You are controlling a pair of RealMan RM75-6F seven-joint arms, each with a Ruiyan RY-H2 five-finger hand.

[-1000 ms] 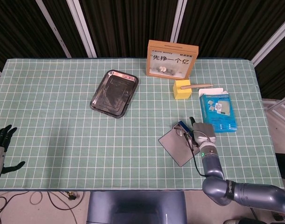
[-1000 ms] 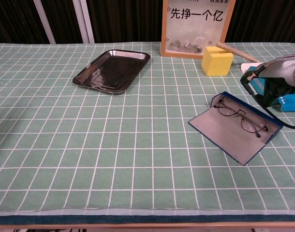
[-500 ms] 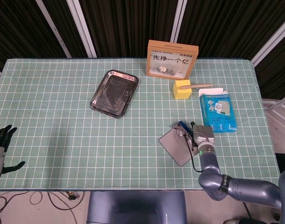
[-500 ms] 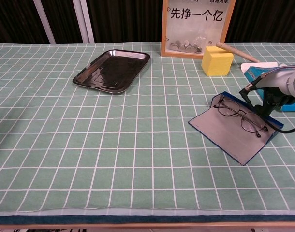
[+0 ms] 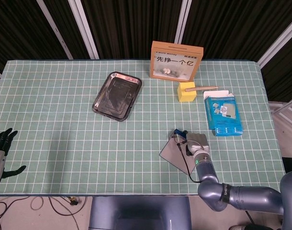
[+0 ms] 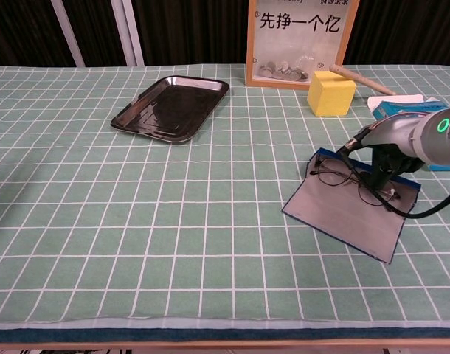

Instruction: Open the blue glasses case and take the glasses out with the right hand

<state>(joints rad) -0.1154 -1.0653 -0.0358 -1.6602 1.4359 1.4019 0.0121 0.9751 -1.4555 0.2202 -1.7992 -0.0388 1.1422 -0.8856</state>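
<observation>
The blue glasses case [image 5: 171, 154] lies open on the green checked cloth, its grey lining up. In the chest view the case [image 6: 343, 221] shows thin dark-framed glasses [image 6: 333, 178] lying at its far edge. My right hand [image 5: 196, 143] hangs over the case's far right part. Its dark fingers [image 6: 380, 164] come down onto the right side of the glasses. I cannot tell whether they pinch the frame. My left hand [image 5: 0, 154] rests at the table's near left edge, fingers apart and holding nothing.
A black metal tray [image 5: 117, 96] sits left of centre. At the back stand a framed sign [image 5: 176, 61] and a yellow block [image 5: 186, 92] with a wooden stick [image 5: 206, 88]. A blue box [image 5: 223, 115] lies just beyond the right hand.
My right hand has moved left and down onto the glasses. The open case has slid left and turned with it. The left hand has not moved.
</observation>
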